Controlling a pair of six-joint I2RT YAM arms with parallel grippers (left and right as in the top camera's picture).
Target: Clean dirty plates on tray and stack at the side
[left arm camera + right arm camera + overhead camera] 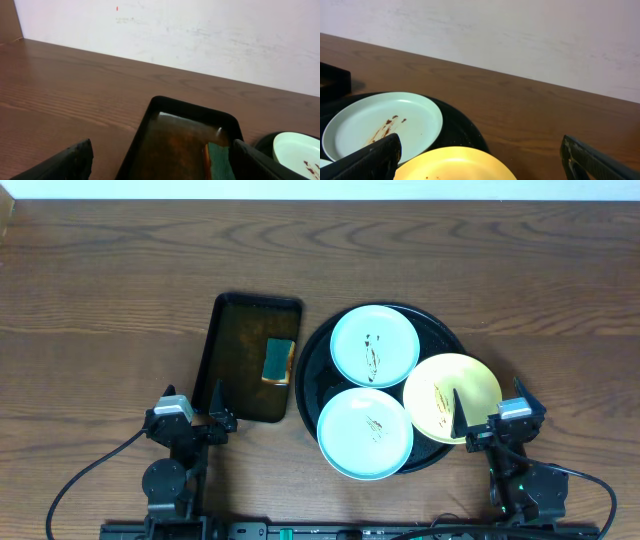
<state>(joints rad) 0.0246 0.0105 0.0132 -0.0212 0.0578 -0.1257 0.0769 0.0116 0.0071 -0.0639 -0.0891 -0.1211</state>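
Note:
The large round black tray (308, 365) holds three smeared plates. One mint-green plate (375, 345) lies at the back, another mint-green plate (365, 433) at the front, and the pale yellow plate (452, 396) overhangs the tray's right rim. In the right wrist view the back green plate (382, 125) and the yellow plate (455, 164) show on the tray (465, 132). My left gripper (217, 404) is open and empty at the near edge of the rectangular tray. My right gripper (488, 408) is open and empty at the yellow plate's near right edge.
A dark rectangular tray (232, 360) left of the round tray holds a green and orange sponge (278, 361); both show in the left wrist view, tray (165, 135) and sponge (217, 160). Bare wood tabletop (100, 300) surrounds both trays. A pale wall stands behind.

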